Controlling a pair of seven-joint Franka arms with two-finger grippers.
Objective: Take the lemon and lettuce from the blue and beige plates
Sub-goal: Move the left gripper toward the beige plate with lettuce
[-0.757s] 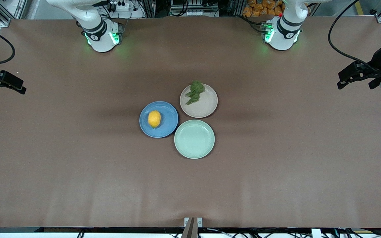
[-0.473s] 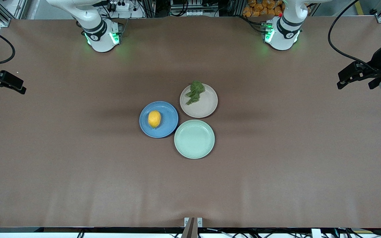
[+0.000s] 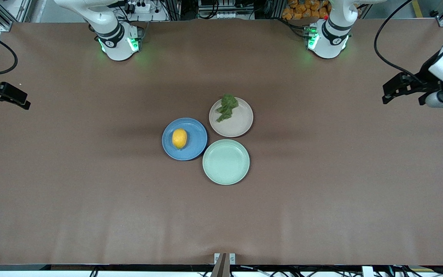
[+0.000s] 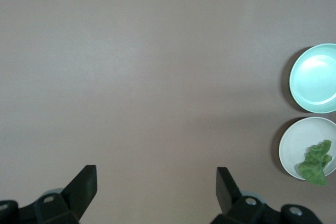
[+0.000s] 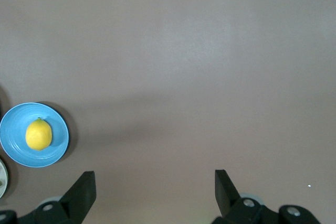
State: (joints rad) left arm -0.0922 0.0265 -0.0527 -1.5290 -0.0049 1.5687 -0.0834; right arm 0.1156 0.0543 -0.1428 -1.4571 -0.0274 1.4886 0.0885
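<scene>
The lemon (image 3: 179,138) (image 5: 39,134) lies on the blue plate (image 3: 195,130) (image 5: 59,146) at the table's middle. The lettuce (image 3: 227,107) (image 4: 316,162) rests on the beige plate (image 3: 240,124) (image 4: 293,145), at its rim toward the bases. The two plates nearly touch. My left gripper (image 3: 402,102) (image 4: 156,174) hangs open and empty over bare table at the left arm's end. My right gripper (image 3: 10,105) (image 5: 155,179) hangs open and empty over bare table at the right arm's end. Both are well away from the plates.
An empty mint-green plate (image 3: 225,162) (image 4: 315,77) sits against the other two, nearer to the front camera. Brown table surface (image 3: 321,192) spreads wide all around the three plates.
The left gripper has shifted a little toward the table's middle. The right arm, plates, lemon and lettuce have not moved.
</scene>
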